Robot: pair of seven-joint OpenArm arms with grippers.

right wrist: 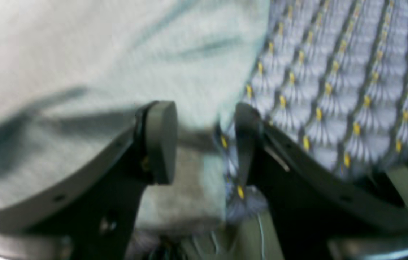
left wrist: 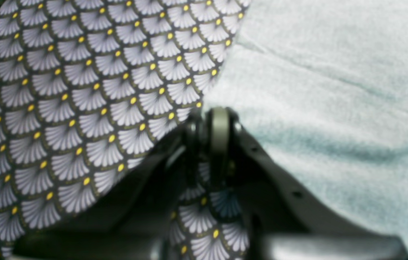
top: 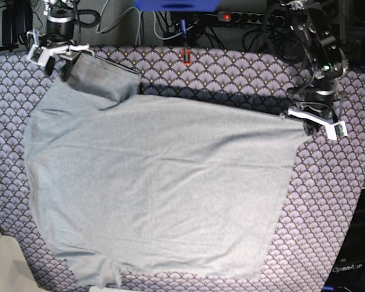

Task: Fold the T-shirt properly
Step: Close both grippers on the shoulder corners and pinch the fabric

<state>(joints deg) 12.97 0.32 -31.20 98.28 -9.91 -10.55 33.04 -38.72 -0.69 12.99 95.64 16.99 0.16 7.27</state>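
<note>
Left gripper, held above the table, pinches the T-shirt edge; right gripper, raised, jaws spread.

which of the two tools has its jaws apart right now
The right tool, at the shirt's raised corner on the base view's left. Its pads stand apart with T-shirt fabric between them, while the left tool is pinched shut at the other edge.
</note>
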